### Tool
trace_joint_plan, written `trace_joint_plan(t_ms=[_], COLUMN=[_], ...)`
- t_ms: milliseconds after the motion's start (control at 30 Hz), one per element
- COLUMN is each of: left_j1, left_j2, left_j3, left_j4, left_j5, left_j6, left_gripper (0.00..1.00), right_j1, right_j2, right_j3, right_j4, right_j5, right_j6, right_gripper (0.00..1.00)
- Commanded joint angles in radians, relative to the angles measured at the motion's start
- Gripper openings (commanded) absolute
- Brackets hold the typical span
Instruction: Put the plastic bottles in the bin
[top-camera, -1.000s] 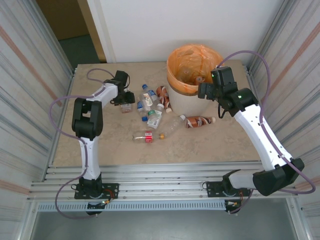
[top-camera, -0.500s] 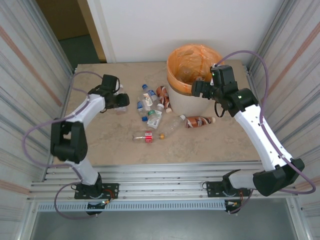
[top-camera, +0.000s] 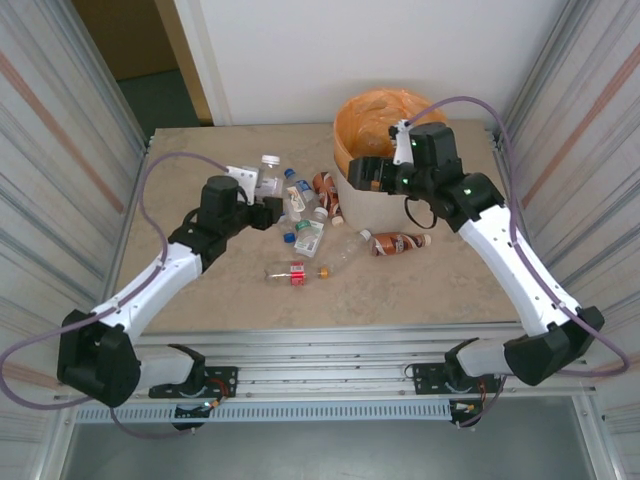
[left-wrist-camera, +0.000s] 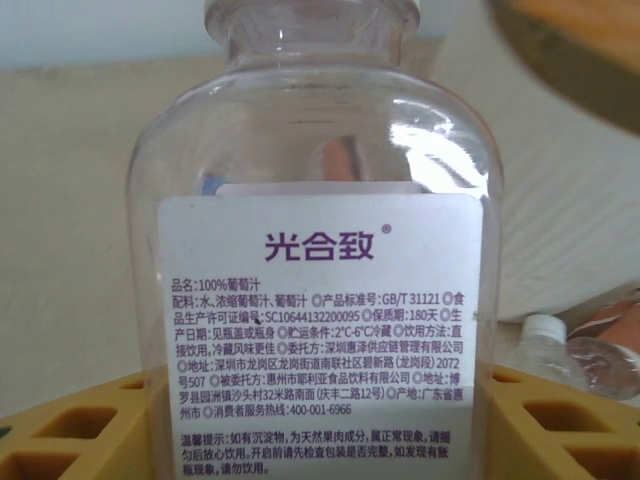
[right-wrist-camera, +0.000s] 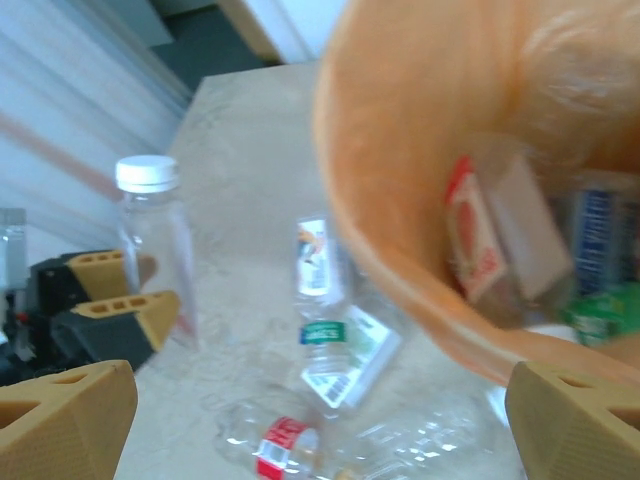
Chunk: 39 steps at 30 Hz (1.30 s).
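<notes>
My left gripper (top-camera: 263, 204) (left-wrist-camera: 320, 432) is shut on a clear plastic bottle (top-camera: 266, 178) (left-wrist-camera: 322, 250) with a white cap and a white printed label, held upright above the table left of the bottle pile. The right wrist view shows this bottle (right-wrist-camera: 155, 245) too. Over the left rim of the bin (top-camera: 378, 205) (right-wrist-camera: 400, 190), a cream bucket lined with an orange bag, my right gripper (top-camera: 363, 174) (right-wrist-camera: 320, 425) hangs open and empty. Several bottles lie inside the bin. Loose bottles lie beside it: a red-labelled one (top-camera: 294, 272) (right-wrist-camera: 285, 450), a green-banded one (top-camera: 308, 236) (right-wrist-camera: 325, 335) and a brown-labelled one (top-camera: 400, 242).
Corrugated metal walls (top-camera: 60, 150) close in both sides of the table. More bottles (top-camera: 327, 194) lie against the bin's left side. Bare tabletop (top-camera: 200, 290) stretches along the near edge and the far left.
The left arm has swung out and carried the white-capped bottle up off the table, toward the bin. The right gripper has slid left across the bin's rim.
</notes>
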Motion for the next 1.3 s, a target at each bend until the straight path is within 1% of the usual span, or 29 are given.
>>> trace_joint_plan(t_ms=[0, 167, 267, 433, 533, 933, 1033, 1100, 1167, 1233, 1267], left_j1=[-0.043, -0.118, -0.146, -0.167, -0.171, -0.182, -0.183, -0.182, -0.182, -0.182, -0.183], left_j2=[-0.069, -0.115, -0.127, -0.129, -0.127, -0.125, -0.124, -0.124, -0.128, -0.134, -0.137], left_j3=[-0.04, -0.067, -0.075, -0.073, -0.066, -0.059, -0.057, -0.056, -0.059, -0.059, -0.057], left_j4=[0.174, 0.254, 0.286, 0.303, 0.303, 0.313, 0.315, 0.313, 0.31, 0.308, 0.304], left_j5=[0.011, 0.02, 0.027, 0.037, 0.048, 0.084, 0.088, 0.086, 0.085, 0.08, 0.077], left_j6=[0.091, 0.153, 0.18, 0.195, 0.195, 0.182, 0.174, 0.171, 0.167, 0.163, 0.161], left_gripper=[0.47, 0.47, 0.47, 0.47, 0.47, 0.48, 0.49, 0.5, 0.54, 0.65, 0.72], right_j1=[0.04, 0.099, 0.129, 0.16, 0.172, 0.187, 0.187, 0.187, 0.187, 0.186, 0.188], right_j2=[0.044, 0.126, 0.173, 0.239, 0.268, 0.32, 0.32, 0.318, 0.312, 0.303, 0.298], right_j3=[0.059, 0.123, 0.164, 0.213, 0.224, 0.219, 0.215, 0.212, 0.203, 0.197, 0.194], right_j4=[0.043, 0.053, 0.055, 0.052, 0.056, 0.12, 0.125, 0.128, 0.133, 0.137, 0.136], right_j5=[-0.079, -0.123, -0.152, -0.183, -0.2, -0.252, -0.251, -0.248, -0.245, -0.234, -0.226], right_j6=[0.024, 0.02, 0.018, 0.013, 0.013, 0.021, 0.021, 0.021, 0.02, 0.018, 0.016], right_gripper=[0.92, 0.91, 0.9, 0.9, 0.87, 0.63, 0.53, 0.42, 0.37, 0.33, 0.31])
